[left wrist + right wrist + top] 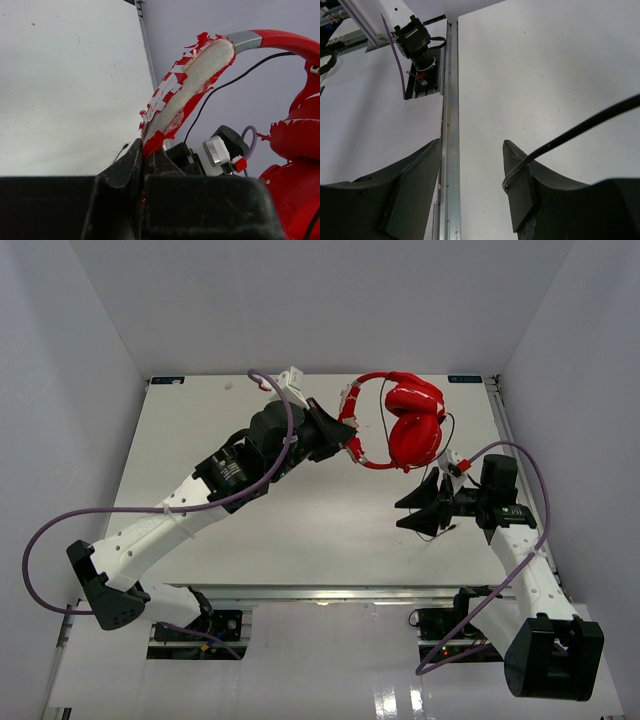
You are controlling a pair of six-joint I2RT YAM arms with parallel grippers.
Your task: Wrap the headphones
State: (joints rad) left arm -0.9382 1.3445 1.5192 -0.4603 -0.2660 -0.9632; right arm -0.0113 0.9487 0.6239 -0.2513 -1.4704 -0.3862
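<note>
The red headphones [414, 426] hang in the air over the back right of the table, cups together. My left gripper [348, 437] is shut on the headband. The left wrist view shows the headband's worn padding [192, 85] rising out of my closed jaws [146, 150], with the cups [295, 150] at the right. The thin black cable [441, 455] trails down from the cups to my right gripper [418, 510], which is open below them. In the right wrist view the cable [580, 127] lies hooked over one fingertip [519, 172], not pinched.
The white table [250, 520] is enclosed by white walls on three sides. An aluminium rail [451, 100] runs along its near edge, with an arm base mount [417, 40] beyond it. Purple robot cables [60, 530] loop beside both arms.
</note>
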